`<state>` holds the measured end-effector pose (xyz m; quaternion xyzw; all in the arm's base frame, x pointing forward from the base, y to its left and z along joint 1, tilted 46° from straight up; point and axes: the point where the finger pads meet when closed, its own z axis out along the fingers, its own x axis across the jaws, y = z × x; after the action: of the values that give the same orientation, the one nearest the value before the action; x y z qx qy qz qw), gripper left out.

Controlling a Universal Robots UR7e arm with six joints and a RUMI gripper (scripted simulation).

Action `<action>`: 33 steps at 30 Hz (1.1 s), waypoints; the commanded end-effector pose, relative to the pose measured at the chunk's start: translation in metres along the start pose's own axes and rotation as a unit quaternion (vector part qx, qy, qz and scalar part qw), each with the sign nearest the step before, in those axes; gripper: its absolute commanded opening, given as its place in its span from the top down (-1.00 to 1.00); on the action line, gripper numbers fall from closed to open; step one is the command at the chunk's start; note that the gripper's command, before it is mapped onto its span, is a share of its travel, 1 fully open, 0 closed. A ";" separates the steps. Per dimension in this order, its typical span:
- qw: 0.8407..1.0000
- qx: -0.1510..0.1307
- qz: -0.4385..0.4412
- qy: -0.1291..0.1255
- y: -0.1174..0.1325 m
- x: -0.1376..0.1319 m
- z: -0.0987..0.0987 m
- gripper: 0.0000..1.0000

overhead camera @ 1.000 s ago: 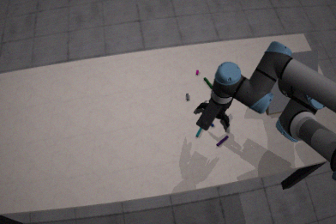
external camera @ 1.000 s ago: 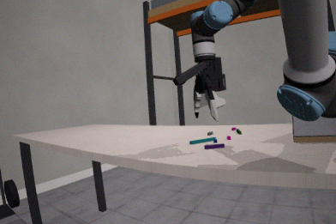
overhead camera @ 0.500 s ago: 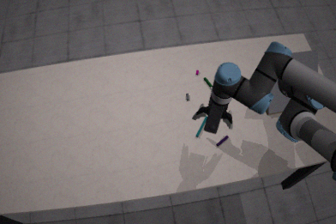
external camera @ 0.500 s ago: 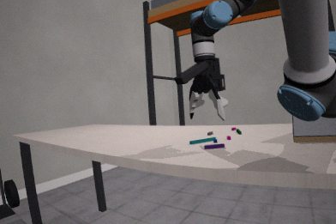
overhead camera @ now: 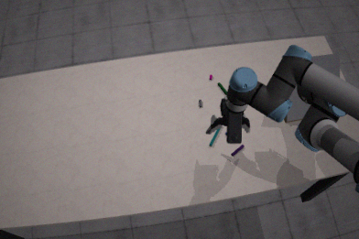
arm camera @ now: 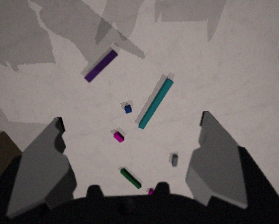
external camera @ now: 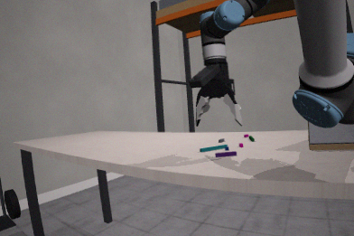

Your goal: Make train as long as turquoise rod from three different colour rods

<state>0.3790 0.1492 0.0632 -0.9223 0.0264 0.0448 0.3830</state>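
Tool above bench, jaws wide apart, holding 0 rods. Turquoise rod flat on bench; blue rod near it, between it and purple rod.

The tabletop looked matt and faintly mottled, like pale stone or laminate. The rods, such as the turquoise rod and the purple rod, looked smooth, like plastic. The arm's blue caps had a smooth, softly shiny plastic look; its grey tubes looked like satin metal. The wall looked matt.
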 end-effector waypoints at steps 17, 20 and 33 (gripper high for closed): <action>0.969 0.003 -0.246 0.001 -0.003 -0.006 -0.001 -1.00; 0.961 0.003 -0.277 0.001 -0.003 -0.007 -0.001 -1.00; 0.916 0.003 -0.402 0.001 -0.002 -0.010 -0.001 -1.00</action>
<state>0.3698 0.1501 0.0648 -0.8782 -0.2829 -0.0856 0.3761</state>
